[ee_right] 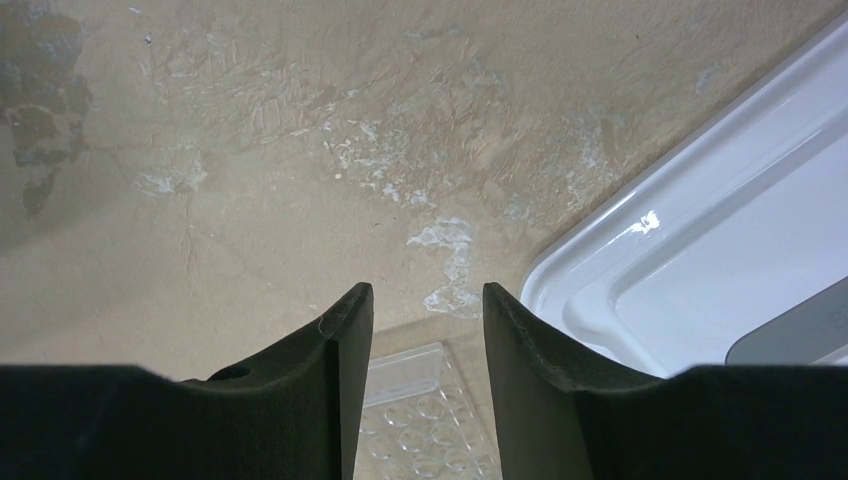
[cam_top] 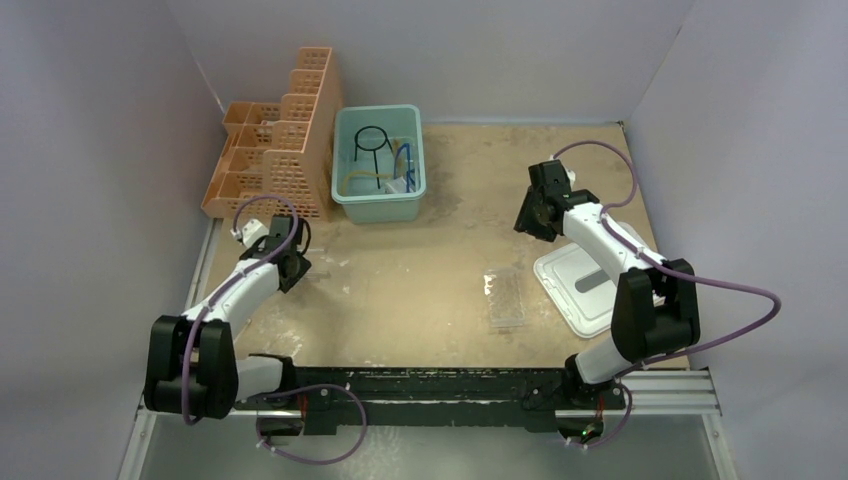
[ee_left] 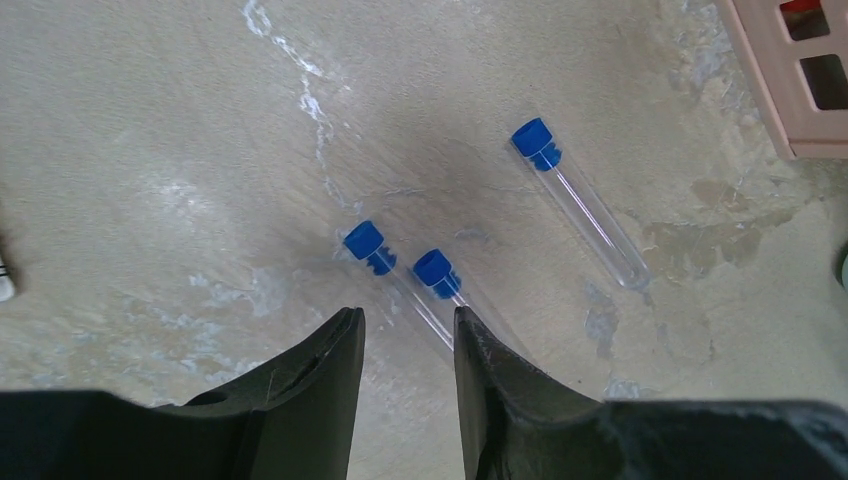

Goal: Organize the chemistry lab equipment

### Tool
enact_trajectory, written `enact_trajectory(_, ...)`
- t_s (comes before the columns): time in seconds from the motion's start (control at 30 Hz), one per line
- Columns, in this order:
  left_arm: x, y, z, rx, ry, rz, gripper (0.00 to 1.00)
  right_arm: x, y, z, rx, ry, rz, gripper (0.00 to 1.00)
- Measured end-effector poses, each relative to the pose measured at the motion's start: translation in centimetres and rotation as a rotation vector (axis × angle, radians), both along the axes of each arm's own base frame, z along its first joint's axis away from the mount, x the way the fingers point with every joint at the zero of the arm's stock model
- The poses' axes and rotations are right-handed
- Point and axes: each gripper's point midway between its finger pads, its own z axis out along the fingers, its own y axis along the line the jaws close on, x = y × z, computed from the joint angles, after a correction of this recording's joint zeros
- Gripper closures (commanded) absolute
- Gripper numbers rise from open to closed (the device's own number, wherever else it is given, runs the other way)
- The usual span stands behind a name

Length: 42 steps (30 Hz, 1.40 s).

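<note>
- left gripper point(ee_left: 408, 322): narrow gap, gripping nothing, low over the table, near-left of teal tub point(cam_top: 378, 208)
- two blue-capped clear tubes point(ee_left: 437, 272) flat on the table at its fingertips, bodies running into the gap; third tube point(ee_left: 580, 205) apart from the pair
- right gripper point(ee_right: 428, 295): narrow gap, empty, right of tub
- clear tube rack point(cam_top: 505, 297) flat, near-right of tub, close by right gripper
- black wire ring with stem point(cam_top: 372, 140), amber hose point(cam_top: 362, 182) inside tub

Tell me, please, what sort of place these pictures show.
Probably a robot test cell staged as a chemistry bench: blue-capped clear tubes and a clear tube rack lie on the worn tabletop, and a teal bin holds a black wire ring.
</note>
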Motion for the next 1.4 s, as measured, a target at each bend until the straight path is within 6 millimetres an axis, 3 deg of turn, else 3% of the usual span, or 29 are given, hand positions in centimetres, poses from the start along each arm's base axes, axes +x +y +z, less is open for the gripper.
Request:
enact_trajectory(0.33, 1.2, -0.4, -1.3, -0.038, -0.011, 0.014, 0.68, 0.1, 0.3, -0.6, 0.007, 0.017, 0.012, 0.53)
enact_trajectory(0.87, 0.5, 0.3, -0.9, -0.017, -0.007, 0.054, 0.65, 0.2, 0.5, -1.6, 0.004, 0.040, 0.029, 0.53)
enact_trajectory(1.1, 0.4, 0.4, -0.7, -0.017, -0.011, 0.057, 0.73, 0.5, 0.7, -2.4, 0.005, 0.055, 0.038, 0.54)
enact_trajectory(1.4, 0.2, 0.0, -2.2, -0.040, 0.020, 0.059, 0.74, 0.5, 0.9, -2.6, 0.015, 0.061, 0.047, 0.54)
